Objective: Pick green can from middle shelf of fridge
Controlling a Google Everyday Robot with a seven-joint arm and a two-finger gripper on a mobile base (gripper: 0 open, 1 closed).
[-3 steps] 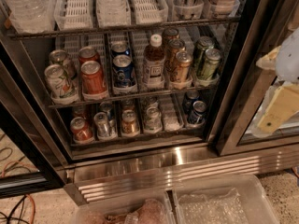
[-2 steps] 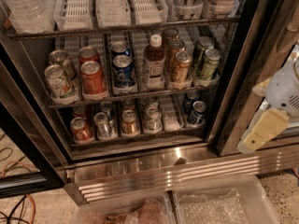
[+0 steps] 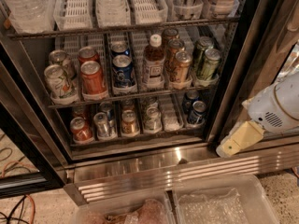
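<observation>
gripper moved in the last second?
Yes. The gripper has come down and left, from beside the dark door frame to its foot, just above the steel base strip.

Dim fridge (image 3: 232,85) interior; glare on steel strip (image 3: 154,166); gripper (image 3: 239,141) brightly lit at lower right

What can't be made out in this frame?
Camera view:
- Green can, right lane of the middle shelf: label blurred; the can behind half hidden by it.
- End effector, low right outside the fridge: partly hidden by the white arm.
- Top shelf: cut by the upper edge.
- Bins: cut by the lower edge.
</observation>
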